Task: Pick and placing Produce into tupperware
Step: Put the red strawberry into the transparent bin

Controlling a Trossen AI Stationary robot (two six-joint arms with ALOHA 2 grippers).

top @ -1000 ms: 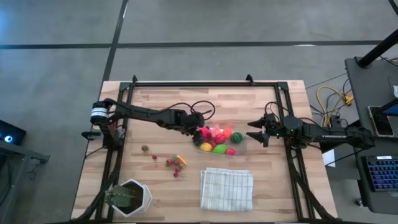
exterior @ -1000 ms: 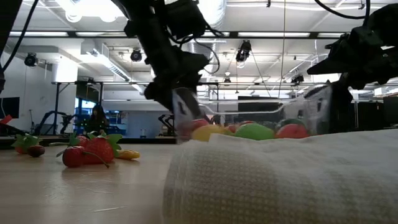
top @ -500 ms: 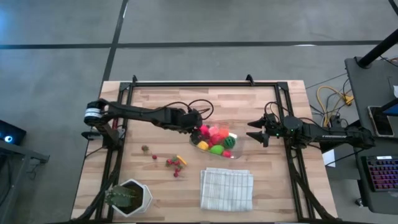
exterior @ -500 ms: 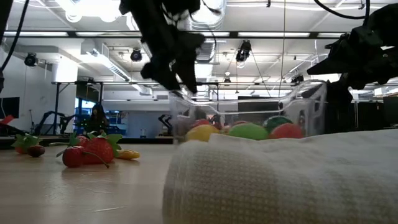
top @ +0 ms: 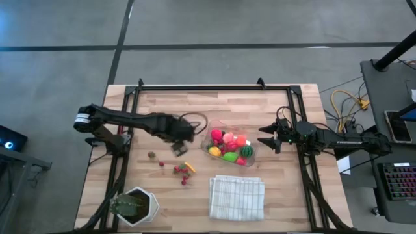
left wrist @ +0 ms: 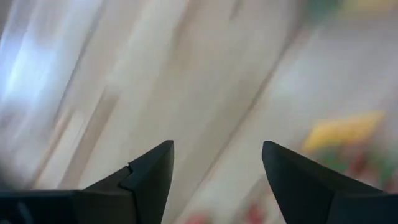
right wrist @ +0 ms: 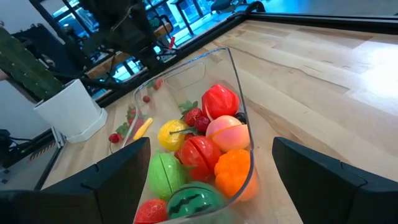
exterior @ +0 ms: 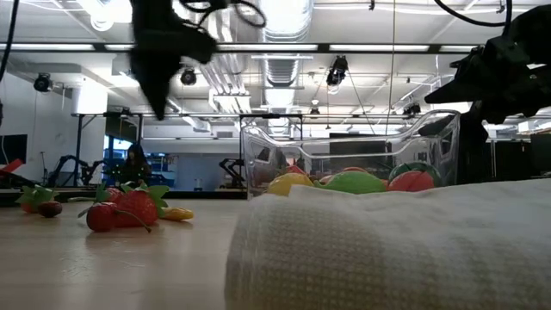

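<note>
Wooden planks make up the tabletop (top: 292,188), with a black frame along its edges. On it, from the camera above, a folded white cloth (top: 236,197) lies near the front edge, and a white hexagonal pot holding a green plant (top: 133,206) stands at the front left corner. Just behind the cloth sits the tupperware (top: 229,147), a clear shallow container at the tabletop's middle, tilted askew and filled with produce (top: 230,145) in pink, orange, yellow, green and one striped dark green ball. More small pieces lie loose to its left: red berries (top: 181,171), a thin yellow-orange piece (top: 189,167) and a small brownish one (top: 152,155).

Left end effector (top: 178,147) hangs over bare wood left of the tupperware, its two dark fingers apart with nothing between them. Right end effector (top: 265,138) waits just right of the tupperware, fingers spread wide and empty.
</note>
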